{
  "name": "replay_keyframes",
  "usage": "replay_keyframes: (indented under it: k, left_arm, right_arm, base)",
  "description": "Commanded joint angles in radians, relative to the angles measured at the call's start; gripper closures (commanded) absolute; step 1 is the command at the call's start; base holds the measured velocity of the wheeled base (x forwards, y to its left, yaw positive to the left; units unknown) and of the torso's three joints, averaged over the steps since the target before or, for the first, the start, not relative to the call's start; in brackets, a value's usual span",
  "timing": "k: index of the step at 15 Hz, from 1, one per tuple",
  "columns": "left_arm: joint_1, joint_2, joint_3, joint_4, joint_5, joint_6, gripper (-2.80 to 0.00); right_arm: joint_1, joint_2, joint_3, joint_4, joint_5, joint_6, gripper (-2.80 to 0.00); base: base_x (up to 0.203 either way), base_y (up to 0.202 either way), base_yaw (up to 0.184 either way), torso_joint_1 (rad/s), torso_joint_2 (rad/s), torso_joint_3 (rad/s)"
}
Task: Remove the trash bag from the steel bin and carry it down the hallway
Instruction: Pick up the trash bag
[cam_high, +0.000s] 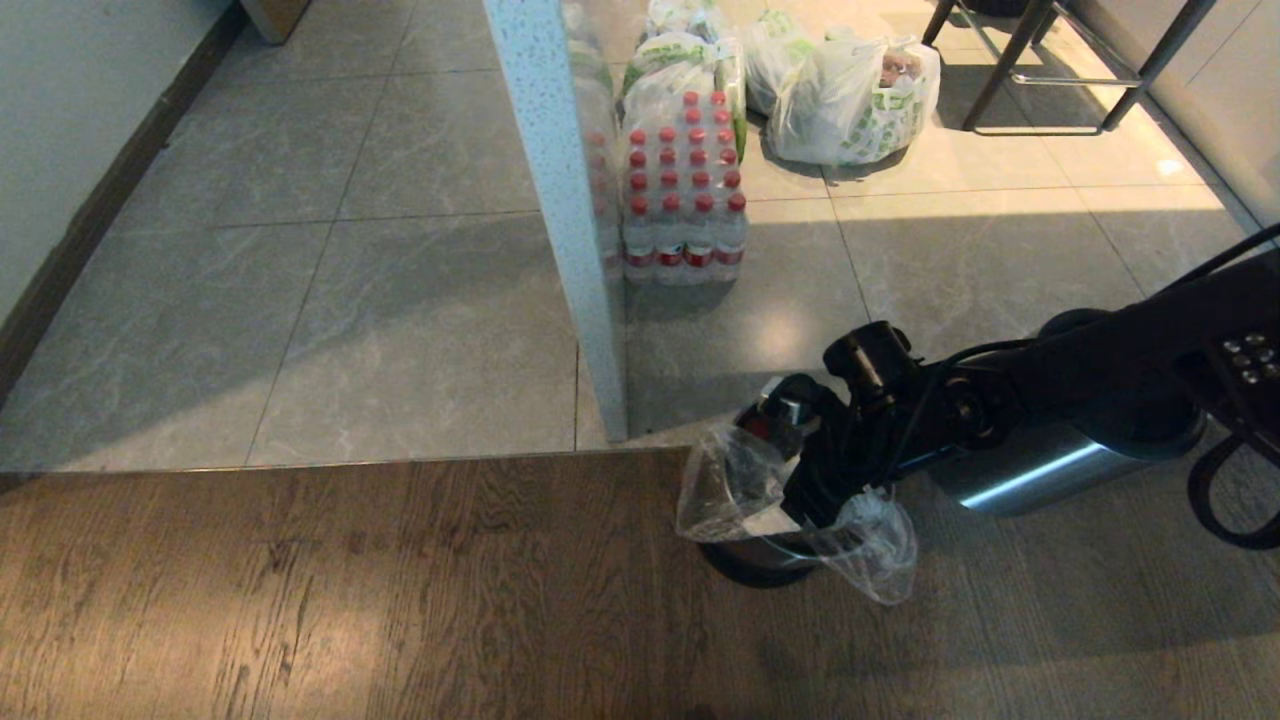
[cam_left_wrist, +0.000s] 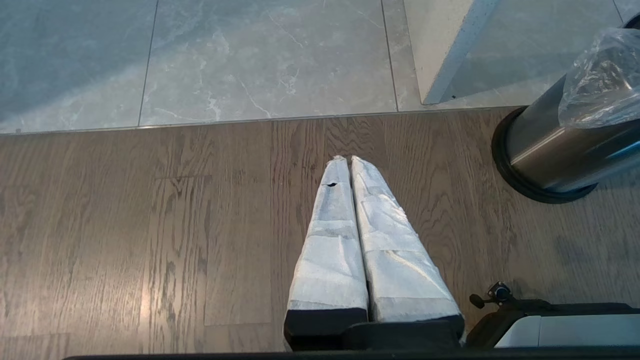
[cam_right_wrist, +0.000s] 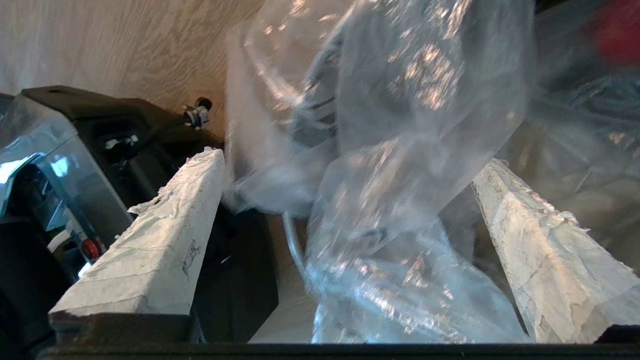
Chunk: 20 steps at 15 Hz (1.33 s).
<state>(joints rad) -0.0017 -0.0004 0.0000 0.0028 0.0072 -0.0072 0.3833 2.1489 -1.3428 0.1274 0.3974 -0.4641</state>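
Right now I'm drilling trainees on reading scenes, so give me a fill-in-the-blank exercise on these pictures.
1. The right end effector has its fingers ____ on either side of the clear trash bag.
2. The steel bin stands on the ____ flooring, not on the tiles.
3. The caps of the bottles in the shrink-wrapped water pack are ____.
4. The left end effector has its fingers ____, away from the bin.

Missing words: open; wooden; red; shut
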Motion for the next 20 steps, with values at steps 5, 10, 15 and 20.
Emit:
replay_keyframes:
  k: [5,10,15,20]
  left_arm:
    - [0.000,0.000,0.002,0.000,0.000,0.000,0.00]
    - [0.000,0.000,0.002,0.000,0.000,0.000,0.00]
    - [0.000,-0.001,0.002,0.000,0.000,0.000,0.00]
    - [0.000,0.000,0.002,0.000,0.000,0.000,0.00]
  right_arm:
    - [-0.030,0.043,-0.024,-0.054,0.003,-0.030,-2.80]
    - [-0.050,0.057,-0.030,-0.058,0.003,-0.045,-2.80]
    - [-0.052,0.085,-0.044,-0.057,0.001,-0.044,-2.80]
    - [-0.053,0.117,-0.078,-0.058,0.001,-0.044,-2.80]
  base:
    - [0.000,0.000,0.000,0.000,0.00,0.000]
    - [0.000,0.000,0.000,0.000,0.00,0.000]
    - [0.000,0.000,0.000,0.000,0.00,0.000]
    - [0.000,0.000,0.000,0.000,0.00,0.000]
